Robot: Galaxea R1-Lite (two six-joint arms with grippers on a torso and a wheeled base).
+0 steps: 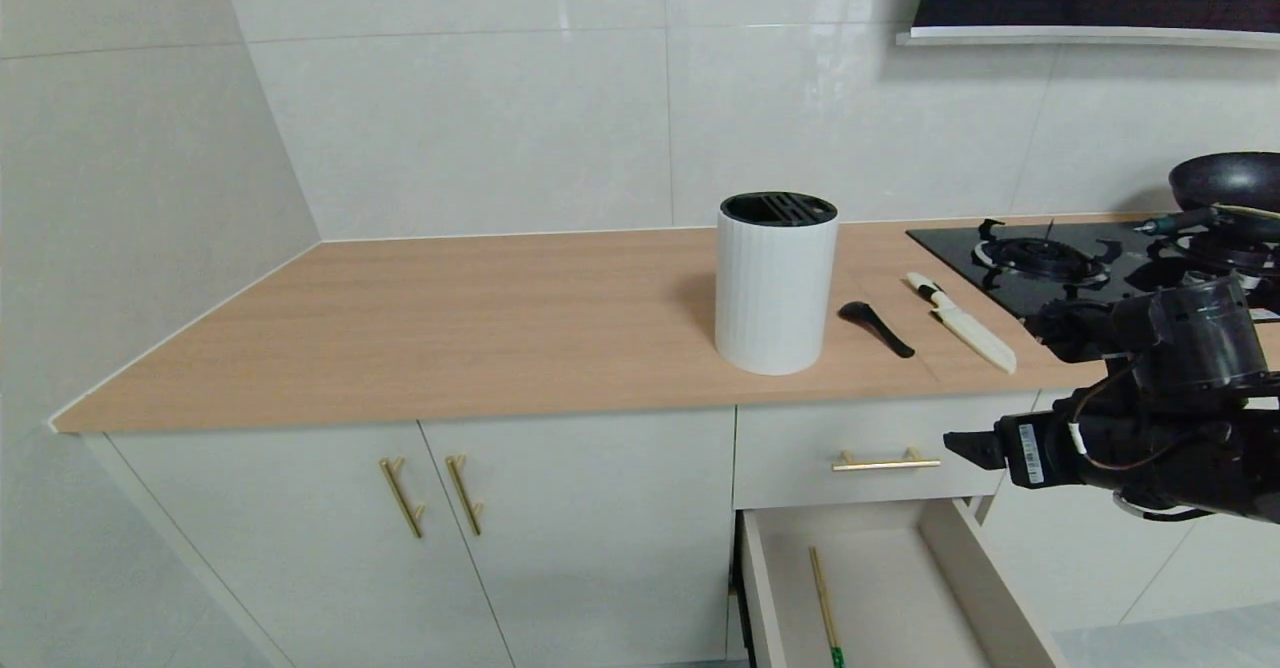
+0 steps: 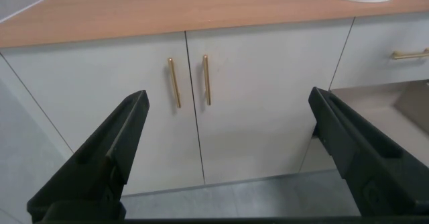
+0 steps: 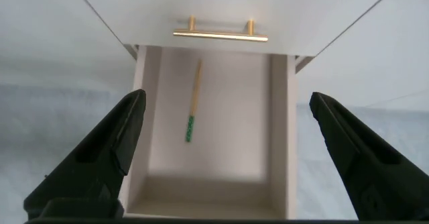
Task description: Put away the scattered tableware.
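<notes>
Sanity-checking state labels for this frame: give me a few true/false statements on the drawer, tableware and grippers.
1. The lower drawer is open. True.
2. The drawer holds a spoon. False: it holds a chopstick; the spoon is on the counter.
3. The knife lies on the counter between the spoon and the stove. True.
4. The right gripper is shut on the knife. False: it is open and empty, facing the drawer.
5. The holder lies on its side. False: it stands upright.
</notes>
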